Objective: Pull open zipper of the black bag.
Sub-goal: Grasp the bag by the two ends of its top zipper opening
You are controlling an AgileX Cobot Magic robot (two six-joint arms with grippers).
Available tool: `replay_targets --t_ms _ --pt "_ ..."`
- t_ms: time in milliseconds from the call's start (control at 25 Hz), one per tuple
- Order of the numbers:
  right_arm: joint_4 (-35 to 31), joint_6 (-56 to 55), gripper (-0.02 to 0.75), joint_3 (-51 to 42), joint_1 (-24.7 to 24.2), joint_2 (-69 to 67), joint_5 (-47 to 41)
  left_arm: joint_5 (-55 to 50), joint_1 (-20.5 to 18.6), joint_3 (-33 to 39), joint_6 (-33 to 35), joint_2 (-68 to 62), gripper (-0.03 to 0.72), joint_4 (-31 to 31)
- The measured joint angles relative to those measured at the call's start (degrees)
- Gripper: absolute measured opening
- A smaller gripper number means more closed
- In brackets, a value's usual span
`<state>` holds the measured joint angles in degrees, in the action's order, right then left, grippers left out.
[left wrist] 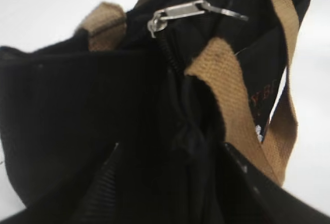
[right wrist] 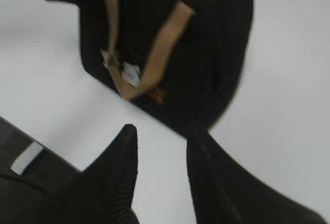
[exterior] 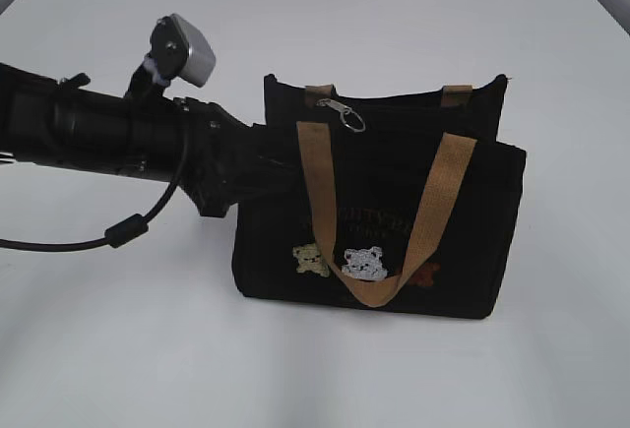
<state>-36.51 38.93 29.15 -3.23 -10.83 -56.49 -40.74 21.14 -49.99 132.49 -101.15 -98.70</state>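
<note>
Two grippers, differently placed: left gripper [exterior: 258, 174] pressed against black bag [exterior: 472, 251] at its left end, jaws part open around fabric, grip unclear. Right gripper [right wrist: 161, 172] part open, empty, well apart. Zipper [left wrist: 178, 14] pull just beyond left jaws, track running rightward.
</note>
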Motion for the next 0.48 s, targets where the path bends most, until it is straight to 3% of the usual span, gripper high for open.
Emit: replay_targets --t_ms 80,200,320,480 --pt "-10.21 10.65 0.264 0.66 0.00 -7.07 5.32 -0.04 0.33 -0.89 0.00 -1.45 0.302 -0.20" --pt "-24.76 27.81 0.264 2.54 0.14 -22.08 9.77 -0.04 0.52 -0.95 0.00 -1.84 0.076 -0.27" --pt "-35.29 40.05 0.264 7.91 2.95 -39.19 10.68 0.30 0.58 -0.95 -0.30 -1.84 0.063 -0.32" --pt "-36.78 46.45 0.264 17.38 12.86 -55.22 17.45 1.36 0.75 -0.95 -2.72 -1.37 0.063 0.47"
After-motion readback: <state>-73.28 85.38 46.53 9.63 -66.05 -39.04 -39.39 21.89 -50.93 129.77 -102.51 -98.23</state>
